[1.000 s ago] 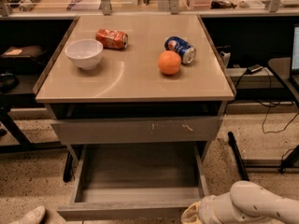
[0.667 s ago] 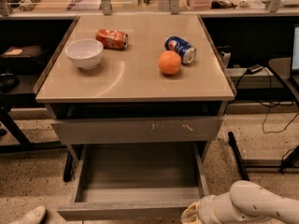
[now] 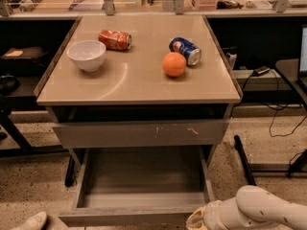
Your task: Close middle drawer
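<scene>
The middle drawer [image 3: 144, 176] is pulled far out under the table, and its bare grey box interior is open to view. Its plain flat front [image 3: 122, 216] runs along the bottom of the camera view. Above it sits the shut drawer front with pale scratch marks [image 3: 139, 133]. My gripper [image 3: 193, 221] is at the bottom edge, at the right end of the open drawer's front, with the white arm [image 3: 261, 209] behind it to the right. Whether it touches the front is hidden.
The tabletop [image 3: 139, 80] holds a white bowl [image 3: 87, 55], a red can lying down [image 3: 115, 39], a blue can lying down [image 3: 185, 50] and an orange [image 3: 174, 64]. Black desk legs and cables [image 3: 278, 123] stand on the right. A pale object [image 3: 29, 222] lies at bottom left.
</scene>
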Robot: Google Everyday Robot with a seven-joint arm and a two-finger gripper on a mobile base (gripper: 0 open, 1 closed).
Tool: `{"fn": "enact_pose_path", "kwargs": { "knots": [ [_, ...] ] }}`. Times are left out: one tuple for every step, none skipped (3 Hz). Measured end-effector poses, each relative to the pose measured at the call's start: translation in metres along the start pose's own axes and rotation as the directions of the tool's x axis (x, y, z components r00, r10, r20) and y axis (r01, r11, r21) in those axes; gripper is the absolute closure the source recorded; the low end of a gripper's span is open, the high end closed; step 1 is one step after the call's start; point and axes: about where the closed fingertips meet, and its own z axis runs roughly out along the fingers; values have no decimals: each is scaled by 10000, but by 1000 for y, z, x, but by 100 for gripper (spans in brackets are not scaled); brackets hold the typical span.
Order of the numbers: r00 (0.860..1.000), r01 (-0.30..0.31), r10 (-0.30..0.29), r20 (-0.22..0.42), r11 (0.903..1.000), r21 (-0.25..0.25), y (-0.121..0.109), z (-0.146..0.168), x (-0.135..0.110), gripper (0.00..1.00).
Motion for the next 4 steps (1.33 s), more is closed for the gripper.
{"fn": "enact_pose_path", "kwargs": {
  "knots": [
    [9993,347,-344,154,9993,-164,-8,6,-5,12],
    [9984,535,-531,211,9983,-208,-14,10,-9,0],
    [9927,1127,-1119,452,9935,-148,-48,19,-34,16],
    [9899,1334,-1327,505,9910,-102,-60,21,-42,39]
  ]
}}
